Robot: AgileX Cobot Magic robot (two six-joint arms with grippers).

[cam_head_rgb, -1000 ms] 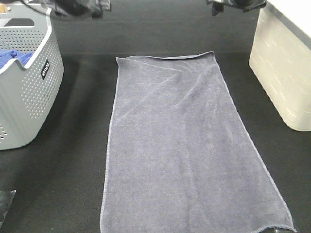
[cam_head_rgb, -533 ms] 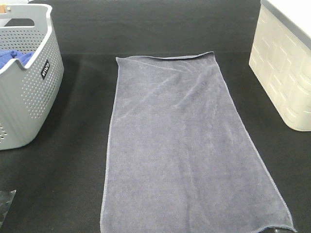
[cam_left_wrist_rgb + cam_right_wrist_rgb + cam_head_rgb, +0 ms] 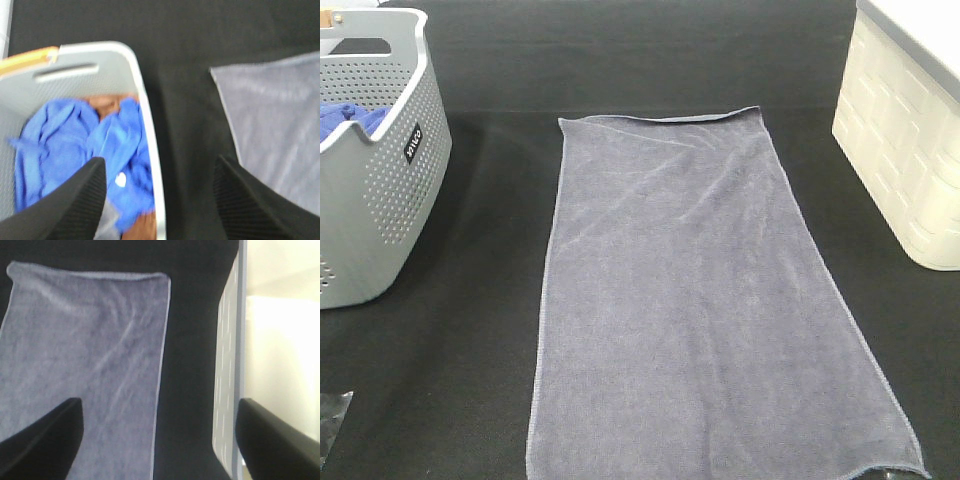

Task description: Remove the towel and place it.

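From the high camera, the towel (image 3: 700,300) lies spread flat on the black table (image 3: 460,380), its long side running away from the camera and a few soft creases crossing the far half. A grey basket (image 3: 380,190) with small holes stands well to the left of it, with a blue cloth (image 3: 350,120) showing over its rim. A cream bin (image 3: 905,150) stands at the right, apart from the towel. Neither arm shows in this view.

In the left wrist view, the left gripper (image 3: 160,200) hangs in the air with its two dark fingers (image 3: 75,200) spread wide and nothing between them. The rim of the basket (image 3: 150,150) runs under the gap between them. The blue cloth (image 3: 75,140) lies crumpled inside the basket, below one finger. A corner of the towel (image 3: 275,120) lies flat on the table below the other finger, apart from the basket.

In the right wrist view, the right gripper (image 3: 160,440) also hangs in the air, its fingers (image 3: 45,440) standing wide apart and empty. The towel (image 3: 85,355) lies below one finger, one short hemmed edge and a corner in plain sight. The towel's long side edge lies under the gap, with bare table beside it. The cream bin's wall (image 3: 227,380) stands just beside the other finger.
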